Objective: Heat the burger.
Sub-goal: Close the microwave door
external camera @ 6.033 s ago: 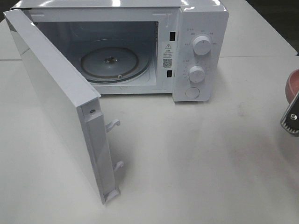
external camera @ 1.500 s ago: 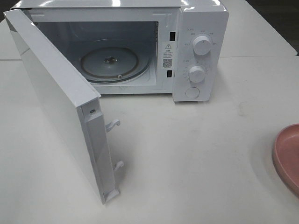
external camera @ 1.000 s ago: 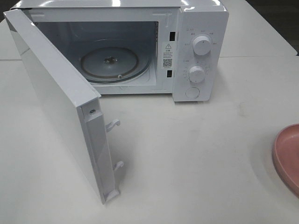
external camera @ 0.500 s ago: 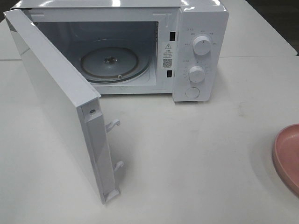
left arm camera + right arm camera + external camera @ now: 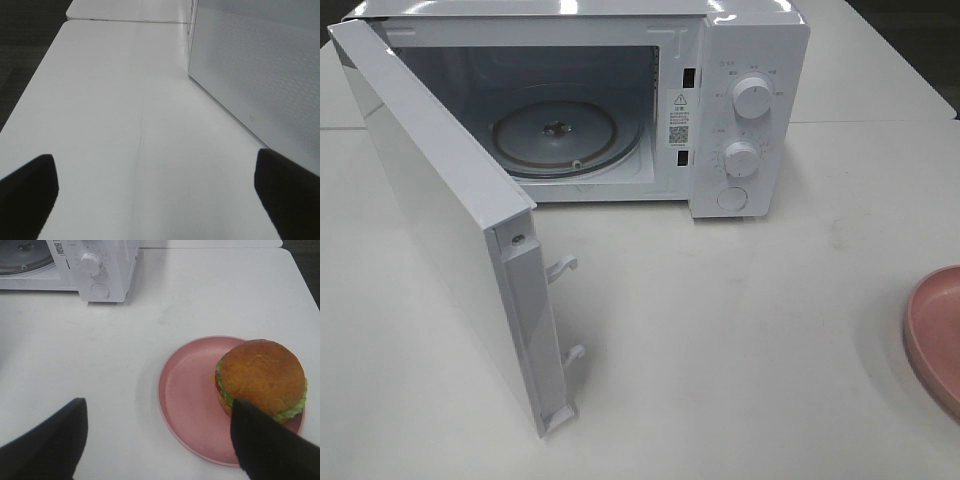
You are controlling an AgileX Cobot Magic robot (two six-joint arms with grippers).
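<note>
Right gripper (image 5: 157,440) hangs above the table (image 5: 210,295) with its jaws spread wide and nothing between them; only its two dark fingertips (image 5: 47,445) show in the right wrist view. One fingertip overlaps the near edge of the burger (image 5: 261,379), but whether it touches the bun cannot be told. That burger sits on the right part of a pink plate (image 5: 187,400), which lies at the right edge of the table in the high view (image 5: 932,335), well apart from the microwave (image 5: 750,110). Its door (image 5: 440,220) stands swung open to the left, with the glass turntable (image 5: 555,135) bare inside. Left gripper (image 5: 155,195) is also spread wide and empty, hovering over bare table beside the door's outer face.
</note>
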